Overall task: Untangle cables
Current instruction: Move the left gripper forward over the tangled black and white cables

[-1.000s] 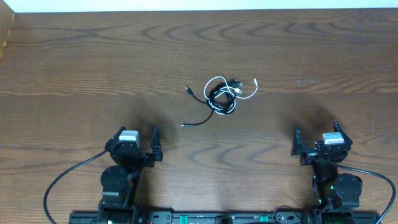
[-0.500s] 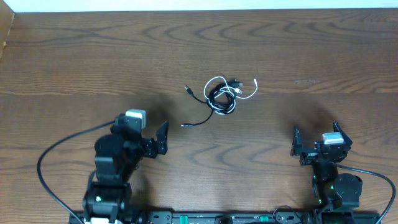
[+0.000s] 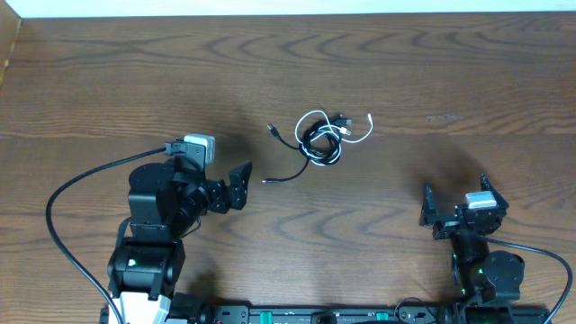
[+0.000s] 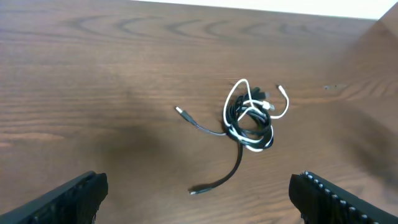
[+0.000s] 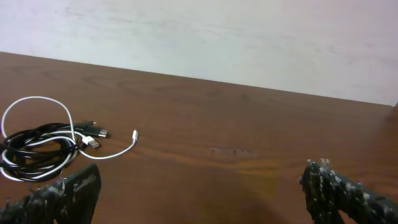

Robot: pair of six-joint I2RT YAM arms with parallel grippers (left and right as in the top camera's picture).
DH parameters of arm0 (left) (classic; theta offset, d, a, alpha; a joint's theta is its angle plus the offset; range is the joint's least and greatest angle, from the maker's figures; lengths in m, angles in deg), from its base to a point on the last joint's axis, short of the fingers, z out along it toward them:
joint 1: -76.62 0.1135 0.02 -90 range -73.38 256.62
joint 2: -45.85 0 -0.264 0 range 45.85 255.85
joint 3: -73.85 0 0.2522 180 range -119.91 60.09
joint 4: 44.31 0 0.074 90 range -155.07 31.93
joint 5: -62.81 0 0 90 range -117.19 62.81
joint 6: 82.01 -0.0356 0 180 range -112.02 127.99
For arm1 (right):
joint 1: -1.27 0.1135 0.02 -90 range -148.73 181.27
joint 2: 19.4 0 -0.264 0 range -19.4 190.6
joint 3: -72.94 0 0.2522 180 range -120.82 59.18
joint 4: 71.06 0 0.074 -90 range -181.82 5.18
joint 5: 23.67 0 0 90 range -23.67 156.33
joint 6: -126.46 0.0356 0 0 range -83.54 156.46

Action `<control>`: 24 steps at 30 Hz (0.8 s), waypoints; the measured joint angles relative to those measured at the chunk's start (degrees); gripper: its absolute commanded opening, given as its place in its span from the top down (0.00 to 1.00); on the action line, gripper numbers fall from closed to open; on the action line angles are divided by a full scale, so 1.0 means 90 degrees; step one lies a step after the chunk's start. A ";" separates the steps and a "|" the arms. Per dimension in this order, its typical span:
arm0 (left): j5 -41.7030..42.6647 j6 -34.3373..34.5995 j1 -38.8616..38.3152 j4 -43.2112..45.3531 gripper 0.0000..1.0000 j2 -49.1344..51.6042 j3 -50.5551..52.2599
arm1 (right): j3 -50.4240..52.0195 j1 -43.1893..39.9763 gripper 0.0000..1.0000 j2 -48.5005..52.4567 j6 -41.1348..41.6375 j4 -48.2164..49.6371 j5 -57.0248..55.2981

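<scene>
The cables (image 3: 321,135) lie tangled at mid-table, a white cord and a black cord coiled into each other. The black cord's loose tail (image 3: 290,174) trails toward the front left. My left gripper (image 3: 236,187) hovers open to the front left of the tangle, empty. In the left wrist view the cables (image 4: 249,118) lie ahead of the left gripper (image 4: 199,199), and the tail's plug (image 4: 196,190) sits between the wide-apart fingers (image 4: 81,196). My right gripper (image 3: 456,191) stands open at the front right, empty. The right wrist view shows the cables (image 5: 43,149) at far left, ahead of the right gripper (image 5: 205,196).
The brown wooden table (image 3: 135,90) ends at a white wall along the back (image 5: 217,37). A thick black arm wire (image 3: 58,225) loops out left of the left arm. The right arm's base (image 3: 490,270) sits at the front edge.
My left arm has lifted and swung forward and to the right, toward the black cord's tail. The right arm and the cables have not moved.
</scene>
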 measured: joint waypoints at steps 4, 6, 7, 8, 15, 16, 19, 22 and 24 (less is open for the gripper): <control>0.0029 0.0153 0.0000 0.0335 0.02 0.0075 0.0000 | 0.0000 0.0000 0.01 0.0000 0.0005 0.0015 0.0129; 0.0053 0.0245 0.0000 0.0495 0.02 0.0143 0.0000 | 0.0000 0.0000 0.01 0.0000 0.0010 0.0017 0.0168; 0.0063 0.0301 0.0000 0.0556 0.02 0.0177 0.0000 | -0.0002 0.0000 0.01 0.0000 0.0022 0.0017 0.0185; 0.0066 0.0362 0.0000 0.0576 0.02 0.0192 0.0000 | -0.0005 0.0000 0.01 0.0000 0.0027 0.0015 0.0199; 0.0158 0.0525 0.0000 0.0656 0.02 0.0253 0.0000 | -0.0049 0.0000 0.01 0.0000 0.0148 0.0000 0.0316; 0.0158 0.0542 0.0000 0.0656 0.02 0.0253 0.0000 | -0.0058 0.0000 0.01 0.0000 0.0185 -0.0005 0.0350; 0.0158 0.0551 0.0000 0.0665 0.02 0.0255 0.0000 | -0.0112 0.0000 0.01 0.0000 0.0216 -0.0005 0.0413; 0.0158 0.0554 0.0000 0.0675 0.02 0.0255 0.0000 | -0.0223 0.0000 0.01 0.0061 0.0279 -0.0002 0.0442; 0.0158 0.0554 0.0000 0.0673 0.02 0.0260 0.0000 | -0.0372 0.0000 0.01 0.0182 0.0355 -0.0017 0.0466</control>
